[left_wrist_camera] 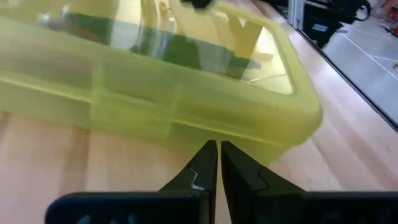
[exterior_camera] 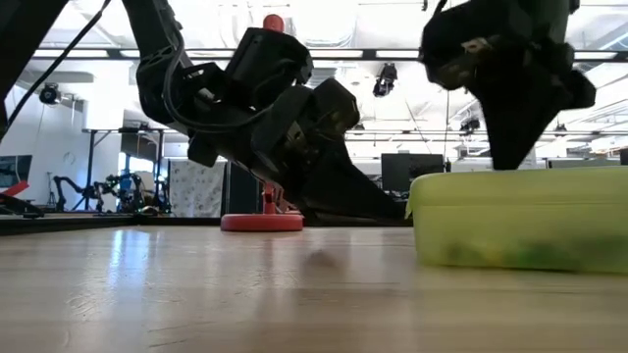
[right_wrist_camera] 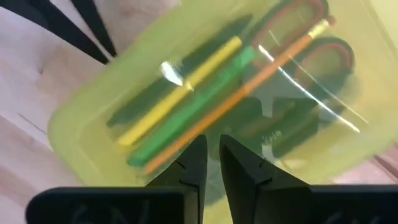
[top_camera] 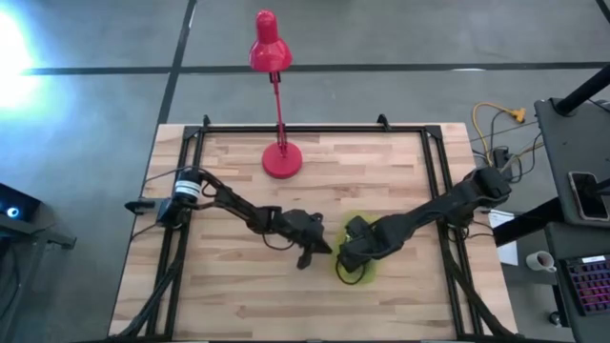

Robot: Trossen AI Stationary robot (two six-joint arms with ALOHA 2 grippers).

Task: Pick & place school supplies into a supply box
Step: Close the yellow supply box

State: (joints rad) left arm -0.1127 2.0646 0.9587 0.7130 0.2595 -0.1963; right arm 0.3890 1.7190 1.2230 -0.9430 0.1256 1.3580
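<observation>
The supply box [right_wrist_camera: 87, 130] is a translucent yellow-green case with its lid down, lying flat on the wooden table [top_camera: 238, 286]. It also shows in the high view as the supply box [top_camera: 367, 272]. Through the lid I see a yellow pencil [right_wrist_camera: 186, 87], a green marker [right_wrist_camera: 199, 111], an orange pencil [right_wrist_camera: 261, 65] and the scissors' handles [right_wrist_camera: 333, 50]. My right gripper [right_wrist_camera: 212, 142] is shut and stands over the lid, pointing down. My left gripper [left_wrist_camera: 217, 146] is shut, its tips at the box's side wall [left_wrist_camera: 205, 134]. My right gripper comes from above, pointing down, and its shut fingertips [exterior_camera: 510, 162] meet the top of the box lid [exterior_camera: 530, 178] near its middle. The box stays flat on the table. My left gripper slants down from the table's left, its shut tips against the lower side wall; I cannot tell whether they touch.
A red desk lamp stands on its round base [top_camera: 282, 160] at the table's far middle, its head [top_camera: 269, 50] beyond the far edge. A black frame rail [top_camera: 315, 129] runs around the table. Bare wood lies near and left of the box.
</observation>
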